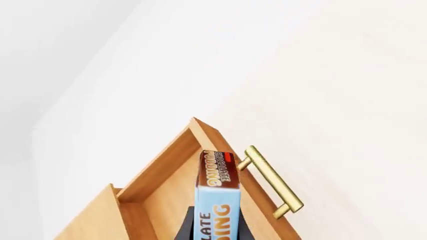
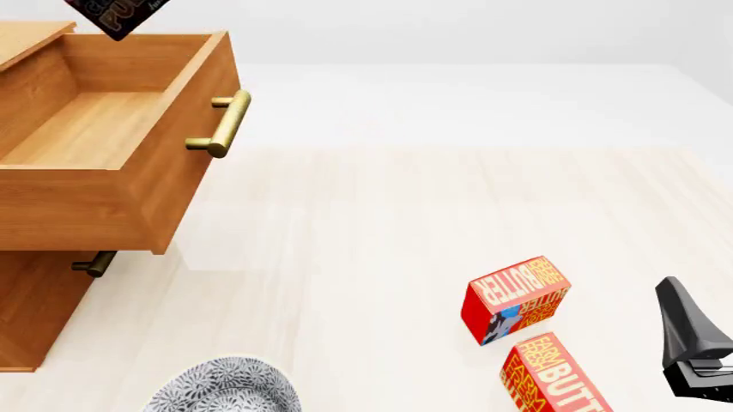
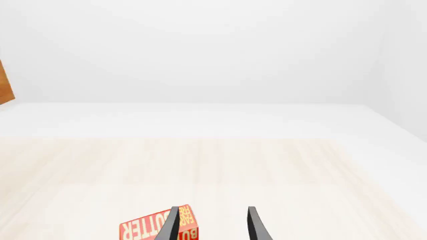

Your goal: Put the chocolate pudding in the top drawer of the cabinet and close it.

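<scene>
Progress stands at about the halfway mark, by my reading. The small flat chocolate pudding box (image 1: 217, 200), light blue above and dark brown below, hangs over the open top drawer (image 2: 92, 129), a light brown wooden box with a brass bar handle (image 2: 223, 123). In the front view only a dark lettered corner of the pudding box shows, at about 11 o'clock, above the drawer's far end. The left wrist view looks down along the box into the drawer, and dark finger parts of the left claw (image 1: 217, 227) flank its lower end, so the claw appears closed on the box. The box is not yet resting on the drawer floor.

The drawer is pulled well out of the tall light brown wooden cabinet (image 2: 34, 309), and a lower drawer front's brass handle (image 2: 92, 262) shows beneath it.

The right claw (image 3: 213, 225) waits at about 4 o'clock in the front view, its two dark fingers parted with nothing between them, well apart from the cabinet. Two red-and-orange butter boxes (image 2: 516, 300) lie on the pale wood surface (image 2: 401, 223) just beside it, and a grey patterned plate (image 2: 223, 390) sits at about 7 o'clock.

What remains, as I judge it: lower the pudding box into the drawer, release it, then push the drawer shut.
</scene>
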Tool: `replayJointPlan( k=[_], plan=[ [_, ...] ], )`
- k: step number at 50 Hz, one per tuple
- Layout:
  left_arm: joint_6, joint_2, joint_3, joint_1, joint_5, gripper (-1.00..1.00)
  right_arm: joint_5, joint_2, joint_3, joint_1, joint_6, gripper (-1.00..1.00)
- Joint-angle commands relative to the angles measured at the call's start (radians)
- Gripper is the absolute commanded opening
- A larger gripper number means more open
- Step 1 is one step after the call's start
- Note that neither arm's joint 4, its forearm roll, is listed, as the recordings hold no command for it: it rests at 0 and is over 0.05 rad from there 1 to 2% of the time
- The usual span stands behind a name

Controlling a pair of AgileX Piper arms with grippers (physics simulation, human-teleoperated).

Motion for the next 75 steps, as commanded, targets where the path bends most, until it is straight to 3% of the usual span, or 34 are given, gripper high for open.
replayJointPlan(
  k=[1, 20, 33, 52, 75],
  plan=[
    [0.022, 0.014, -0.032, 0.075, 0.027, -1.00, 0.000, 0.000, 0.000, 0.000, -0.001, 1.00],
    [0.037, 0.054, 0.017, 0.159, 0.015, -1.00, 0.000, 0.000, 0.000, 0.000, 0.000, 1.00],
    [0.048, 0.117, -0.011, 0.194, 0.012, -1.00, 0.000, 0.000, 0.000, 0.000, 0.000, 1.00],
    [0.091, 0.156, 0.061, 0.274, -0.015, -1.00, 0.000, 0.000, 0.000, 0.000, 0.000, 1.00],
    [0.078, 0.184, 0.139, 0.282, -0.062, -1.00, 0.000, 0.000, 0.000, 0.000, 0.000, 1.00]
  ],
)
